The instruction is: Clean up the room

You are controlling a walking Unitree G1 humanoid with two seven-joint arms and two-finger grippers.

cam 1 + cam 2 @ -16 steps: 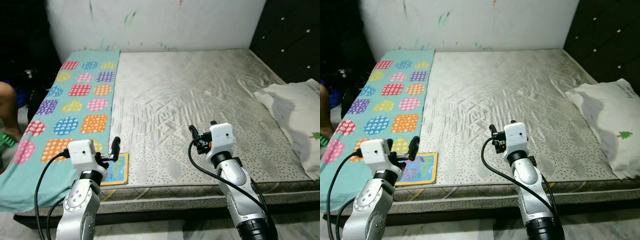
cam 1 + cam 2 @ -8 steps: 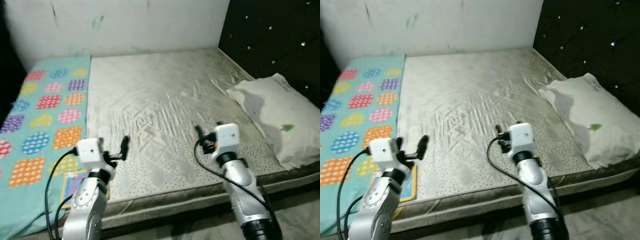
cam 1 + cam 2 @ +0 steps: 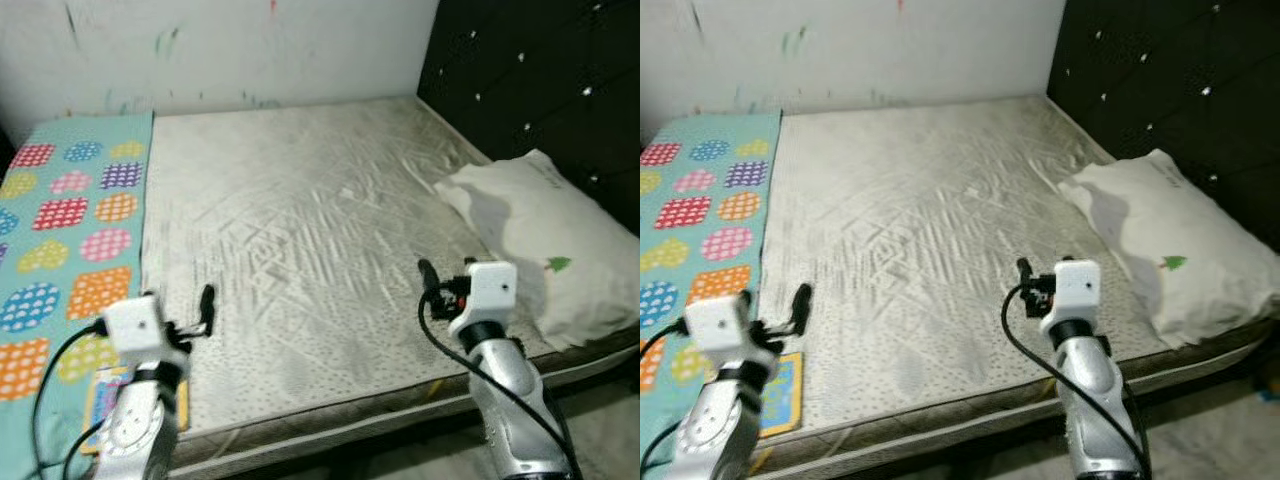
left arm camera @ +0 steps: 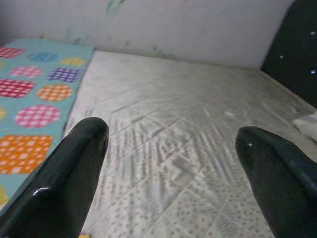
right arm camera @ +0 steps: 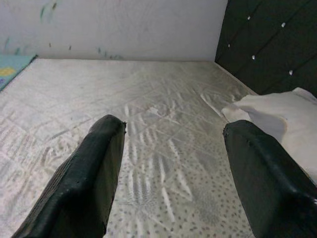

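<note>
both grippers' jaws wide apart, holding nothing, poised above mattress [image 3: 300,230]

We find the mattress [image 3: 300,230] middle bare, open to reach. Pillow [image 3: 540,240] blocks its right edge under the headboard [image 3: 540,80]. Blanket [image 3: 70,220] covers the left edge; book [image 3: 780,395] at the near-left corner.

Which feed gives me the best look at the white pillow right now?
The right eye view: the whole white pillow lies unobstructed against the dark headboard. The left eye view crops its far edge. The right wrist view catches one end past the claw; the left wrist view, a sliver.
</note>
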